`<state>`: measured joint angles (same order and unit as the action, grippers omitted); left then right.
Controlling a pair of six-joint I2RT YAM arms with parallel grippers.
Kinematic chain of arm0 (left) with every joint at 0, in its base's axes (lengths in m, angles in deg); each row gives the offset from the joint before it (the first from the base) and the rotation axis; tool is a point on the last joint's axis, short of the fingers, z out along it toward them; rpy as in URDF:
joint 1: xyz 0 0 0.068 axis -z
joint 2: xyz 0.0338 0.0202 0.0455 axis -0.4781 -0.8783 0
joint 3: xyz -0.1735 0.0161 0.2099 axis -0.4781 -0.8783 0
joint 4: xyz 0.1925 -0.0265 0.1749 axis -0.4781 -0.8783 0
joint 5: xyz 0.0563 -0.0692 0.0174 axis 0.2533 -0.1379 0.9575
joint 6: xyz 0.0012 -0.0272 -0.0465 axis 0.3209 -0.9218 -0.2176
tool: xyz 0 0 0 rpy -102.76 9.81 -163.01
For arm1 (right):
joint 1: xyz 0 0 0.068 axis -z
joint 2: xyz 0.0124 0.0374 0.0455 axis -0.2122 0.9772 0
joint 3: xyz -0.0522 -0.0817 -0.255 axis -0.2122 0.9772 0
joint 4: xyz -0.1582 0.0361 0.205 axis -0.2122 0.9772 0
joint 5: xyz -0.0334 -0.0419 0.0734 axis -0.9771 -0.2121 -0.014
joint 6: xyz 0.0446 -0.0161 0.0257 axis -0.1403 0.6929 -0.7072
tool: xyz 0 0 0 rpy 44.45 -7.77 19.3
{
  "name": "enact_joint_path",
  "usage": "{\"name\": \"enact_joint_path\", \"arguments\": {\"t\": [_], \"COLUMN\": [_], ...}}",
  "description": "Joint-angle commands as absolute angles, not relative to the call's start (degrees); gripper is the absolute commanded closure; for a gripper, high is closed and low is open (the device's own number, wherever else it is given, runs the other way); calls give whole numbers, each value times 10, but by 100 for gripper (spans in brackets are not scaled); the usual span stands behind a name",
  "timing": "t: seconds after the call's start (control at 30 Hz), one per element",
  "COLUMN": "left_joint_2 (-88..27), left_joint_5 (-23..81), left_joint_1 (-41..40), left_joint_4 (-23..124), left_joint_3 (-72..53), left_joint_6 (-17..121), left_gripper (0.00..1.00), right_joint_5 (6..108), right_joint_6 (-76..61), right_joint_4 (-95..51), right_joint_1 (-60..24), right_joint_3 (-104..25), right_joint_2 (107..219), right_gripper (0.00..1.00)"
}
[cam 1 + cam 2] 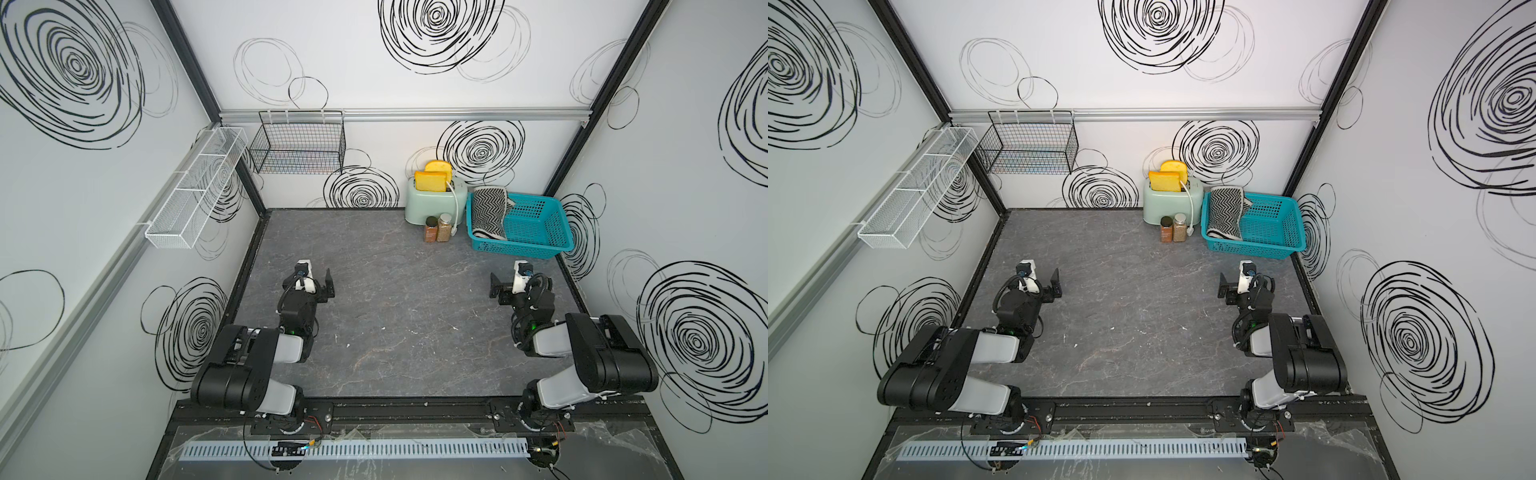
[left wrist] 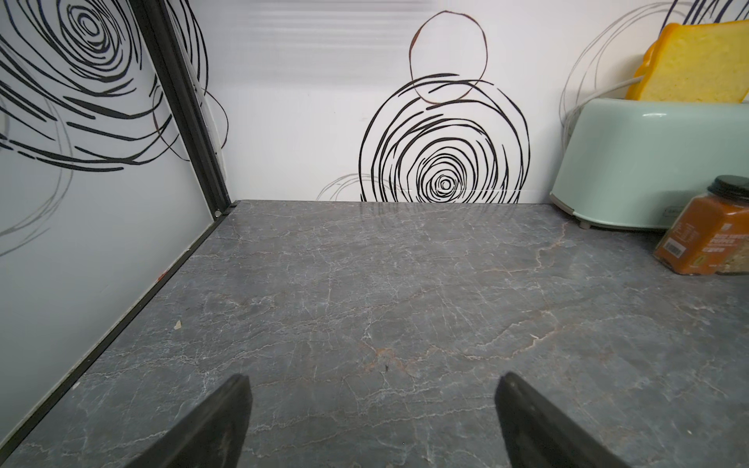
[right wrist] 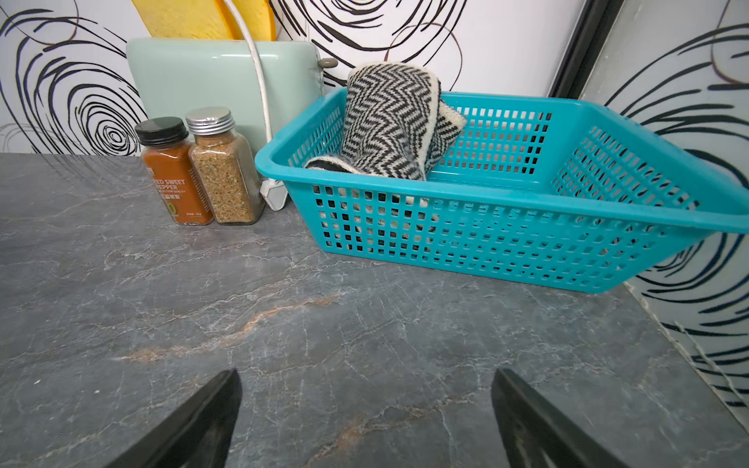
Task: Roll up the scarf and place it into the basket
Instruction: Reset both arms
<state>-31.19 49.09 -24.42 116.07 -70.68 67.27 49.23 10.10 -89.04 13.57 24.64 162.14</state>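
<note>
The rolled black-and-white knitted scarf [image 3: 389,117] is resting inside the teal lattice plastic basket [image 3: 446,194], so the left gripper [image 2: 371,381] and right gripper [image 3: 367,375] are idling clear of that basket, jaws apart and empty.

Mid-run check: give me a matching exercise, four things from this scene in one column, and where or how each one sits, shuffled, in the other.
Column one:
1. scarf
2. toaster
3. black-lidded spice jar
4. right claw

Column two:
A. open, holding nothing
B. in the teal basket
C. holds yellow bread slices
D. stands on the table, in front of the toaster

Pairs: 1-B, 2-C, 3-D, 4-A
</note>
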Motion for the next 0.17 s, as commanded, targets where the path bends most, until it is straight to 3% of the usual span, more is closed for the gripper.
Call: {"name": "enact_joint_path", "arguments": {"t": [0.0,0.13], "left_joint_2": [-313,-312], "left_joint_5": [501,501], "left_joint_1": [-240,-240], "left_joint_4": [1208,1209], "left_joint_3": [-712,-713], "left_joint_6": [684,684], "left_gripper": [2,2], "right_joint_5": [488,488], "right_joint_6": [99,99], "right_joint_4": [-915,-917], "right_joint_1": [134,134], "right_joint_3": [240,242], "right_joint_2": [1620,1618], "right_gripper": [1,1]}}
